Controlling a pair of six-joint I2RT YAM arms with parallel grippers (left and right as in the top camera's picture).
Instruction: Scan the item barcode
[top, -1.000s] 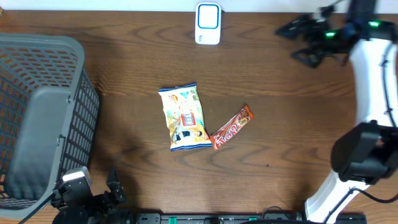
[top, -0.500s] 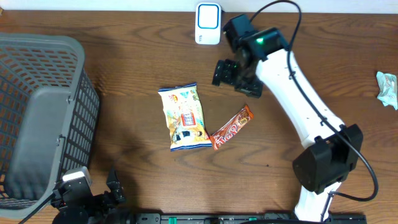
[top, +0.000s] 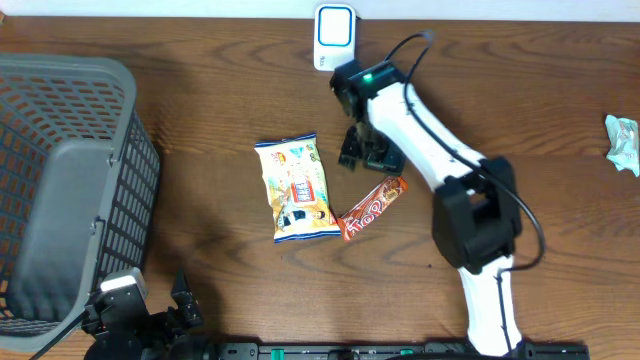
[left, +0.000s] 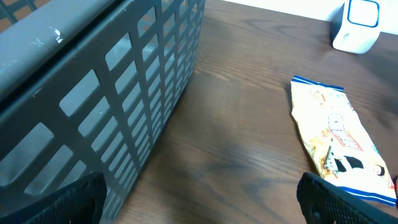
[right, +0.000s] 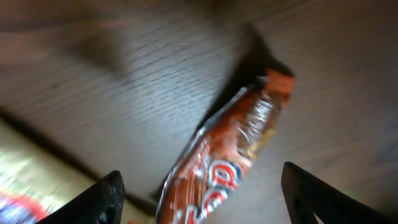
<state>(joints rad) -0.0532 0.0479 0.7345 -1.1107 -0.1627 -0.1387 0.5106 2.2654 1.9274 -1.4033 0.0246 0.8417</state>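
Your right pincer (right: 200, 188) hovers spread above the bar (right: 233, 152); your left pincer (left: 205, 200) sits spread beside the basket (left: 124, 93).

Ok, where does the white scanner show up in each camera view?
Overhead: the white scanner sits at the top edge, about centre.
Left wrist: it is in the top right corner.
Right wrist: not in it; that view shows mostly the orange candy bar.
Shared landmark: the snack bag, which lies below the scanner in both the overhead and left wrist views.
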